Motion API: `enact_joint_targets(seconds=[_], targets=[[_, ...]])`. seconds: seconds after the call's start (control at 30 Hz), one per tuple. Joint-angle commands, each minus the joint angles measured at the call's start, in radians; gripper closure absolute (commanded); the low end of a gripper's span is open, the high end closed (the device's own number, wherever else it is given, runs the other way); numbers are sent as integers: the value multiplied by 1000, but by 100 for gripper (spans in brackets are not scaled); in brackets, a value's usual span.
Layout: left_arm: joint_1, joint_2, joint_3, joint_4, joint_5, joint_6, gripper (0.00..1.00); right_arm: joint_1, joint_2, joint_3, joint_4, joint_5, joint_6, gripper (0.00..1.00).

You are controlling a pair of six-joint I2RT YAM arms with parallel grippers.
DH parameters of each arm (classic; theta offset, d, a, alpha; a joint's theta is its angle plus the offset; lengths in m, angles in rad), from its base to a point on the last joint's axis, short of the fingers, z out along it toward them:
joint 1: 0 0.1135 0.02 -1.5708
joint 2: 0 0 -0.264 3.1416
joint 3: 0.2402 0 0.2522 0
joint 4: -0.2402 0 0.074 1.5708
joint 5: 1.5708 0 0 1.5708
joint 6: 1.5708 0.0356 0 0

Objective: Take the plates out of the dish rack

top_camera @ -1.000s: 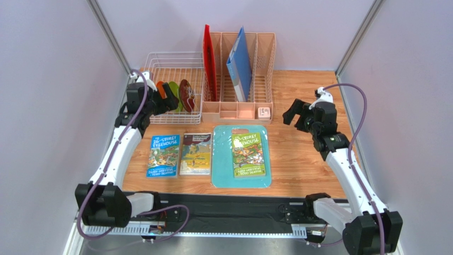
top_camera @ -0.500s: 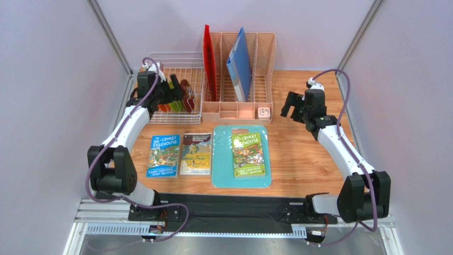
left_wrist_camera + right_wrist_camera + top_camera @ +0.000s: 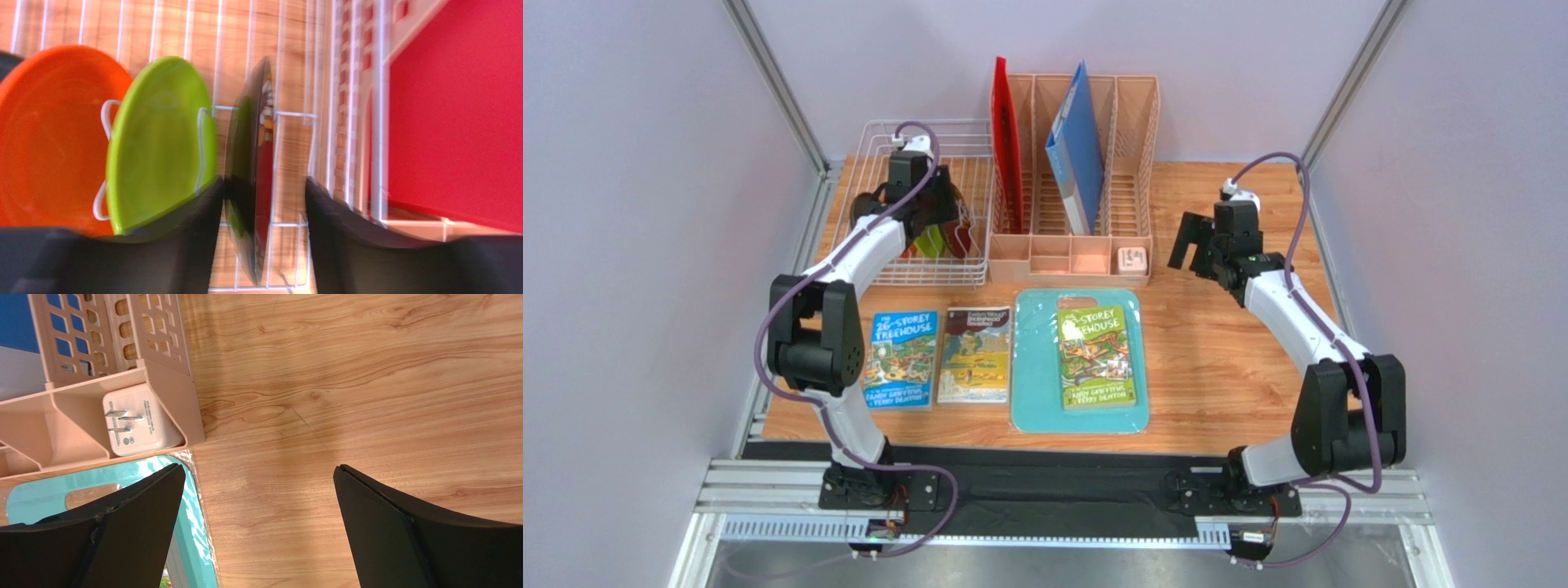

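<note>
In the upper left of the top view, the white wire dish rack (image 3: 891,145) is being entered by the left gripper (image 3: 263,190), whose jaws are being closed. In the left wrist view, the dark red patterned plate (image 3: 248,135) is being straddled by the two fingers (image 3: 184,245) while it is standing on edge in the rack's wire slots; a gap is being left between it and the finger on the right of the frame, and contact on the other side cannot be told. The lime green plate (image 3: 159,141) and the orange plate (image 3: 49,135) are being held upright by the rack just to its left, and a red folder (image 3: 454,104) is being shown beyond the wires at the right edge. At the right of the top view, the right gripper (image 3: 259,467) is being held with its jaws spread wide and gripping nothing, above bare wooden table (image 3: 368,386). At the left of its wrist view, a white plug adapter (image 3: 144,419) is being shown in a low front pocket of the peach-pink file organizer (image 3: 73,416), with the corner of a teal cutting board (image 3: 184,478) just below.
</note>
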Motion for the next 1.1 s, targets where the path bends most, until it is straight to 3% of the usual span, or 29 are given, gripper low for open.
enact_joint_targets(seconds=[0.0, 0.03, 0.13, 0.23, 0.3, 0.63, 1.07], targets=[[-15, 19, 40, 34, -146, 27, 54, 3, 30, 53, 24, 37, -22, 0], [-21, 21, 37, 34, -182, 30, 64, 3, 37, 57, 24, 37, -22, 0], [-35, 24, 24, 45, -235, 44, 73, 3, 56, 65, 26, 37, -18, 0], [-49, 32, 18, 42, -273, 64, 93, 3, 66, 73, 24, 35, -12, 0], [-58, 39, 15, 46, -296, 80, 100, 3, 71, 73, 22, 35, -11, 0], [-163, 6, 52, 13, -490, 160, 100, 6, 11, 51, -5, 43, 5, 0], [-200, -218, 110, -154, -594, 162, 100, 15, -111, 21, -39, -55, 17, 0]])
